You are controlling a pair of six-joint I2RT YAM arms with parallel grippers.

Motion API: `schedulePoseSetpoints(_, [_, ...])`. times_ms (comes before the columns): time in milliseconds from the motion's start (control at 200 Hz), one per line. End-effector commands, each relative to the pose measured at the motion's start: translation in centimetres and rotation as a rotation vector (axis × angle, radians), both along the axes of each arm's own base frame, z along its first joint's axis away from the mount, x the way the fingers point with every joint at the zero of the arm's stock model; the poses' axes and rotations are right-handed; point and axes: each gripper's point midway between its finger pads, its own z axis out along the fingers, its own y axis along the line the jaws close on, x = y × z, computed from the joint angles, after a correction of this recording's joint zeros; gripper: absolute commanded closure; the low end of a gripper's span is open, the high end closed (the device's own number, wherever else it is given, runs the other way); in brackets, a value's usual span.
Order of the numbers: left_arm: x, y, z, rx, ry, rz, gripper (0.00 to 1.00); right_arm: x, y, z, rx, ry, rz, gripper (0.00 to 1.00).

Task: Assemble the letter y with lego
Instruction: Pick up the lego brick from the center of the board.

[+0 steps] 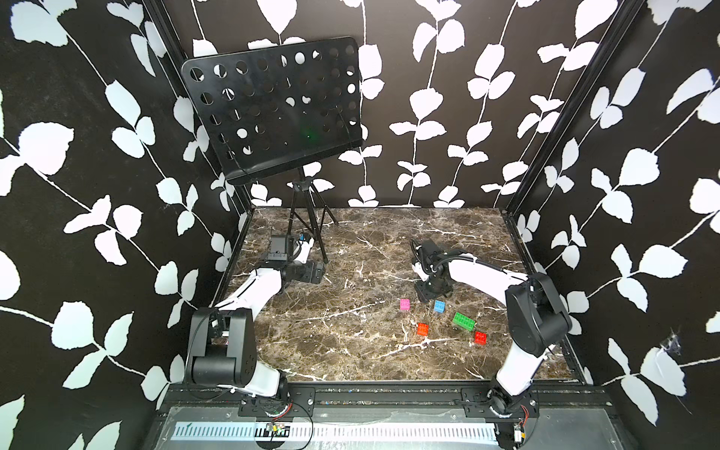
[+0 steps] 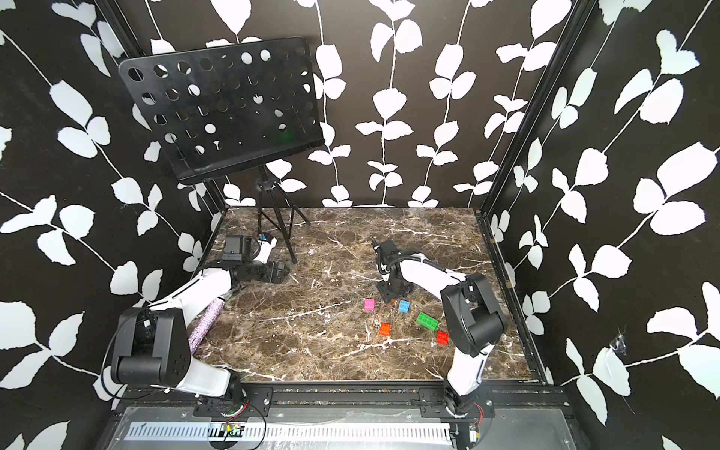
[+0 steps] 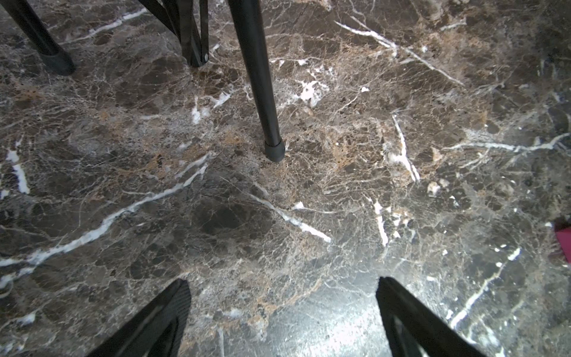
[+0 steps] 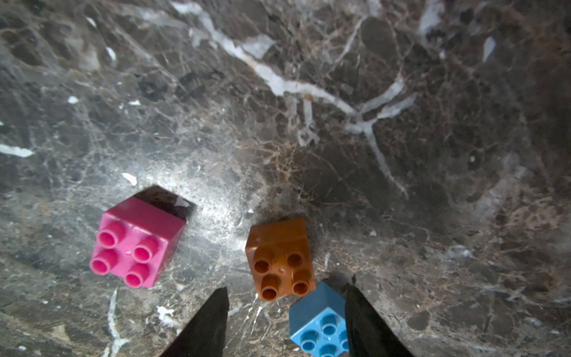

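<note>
Done: no bricks are joined.
Lego: pink brick (image 1: 405, 304), orange brick (image 4: 279, 258), blue brick (image 1: 440, 306), green brick (image 1: 464, 322), red brick (image 1: 423, 329) and other red brick (image 1: 480, 337) lie loose on the table (image 1: 350, 350).
Right gripper (image 4: 287, 290): fingers apart, above the bricks.
Left gripper (image 3: 281, 281): wide apart, empty, far from the bricks.
Left to do: all the joining.

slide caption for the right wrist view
Right gripper open above the blue brick, orange brick and pink brick nearby.
</note>
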Motion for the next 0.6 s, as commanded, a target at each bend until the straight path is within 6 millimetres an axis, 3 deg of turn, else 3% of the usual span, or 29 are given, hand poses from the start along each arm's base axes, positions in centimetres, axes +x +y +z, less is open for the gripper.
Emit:
schedulePoseSetpoints(0, [-0.2, 0.0, -0.1, -0.003, 0.006, -0.013, 0.04, -0.1, -0.1, -0.2, -0.020, 0.023, 0.022, 0.46])
schedulePoseSetpoints(210, [-0.3, 0.1, -0.5, 0.008, 0.012, -0.016, 0.04, -0.4, 0.4, -1.3, -0.007, 0.061, 0.024, 0.55])
schedulePoseSetpoints(595, [-0.3, 0.0, -0.6, 0.007, 0.015, -0.018, 0.04, -0.2, 1.0, -1.4, 0.033, 0.056, -0.014, 0.69])
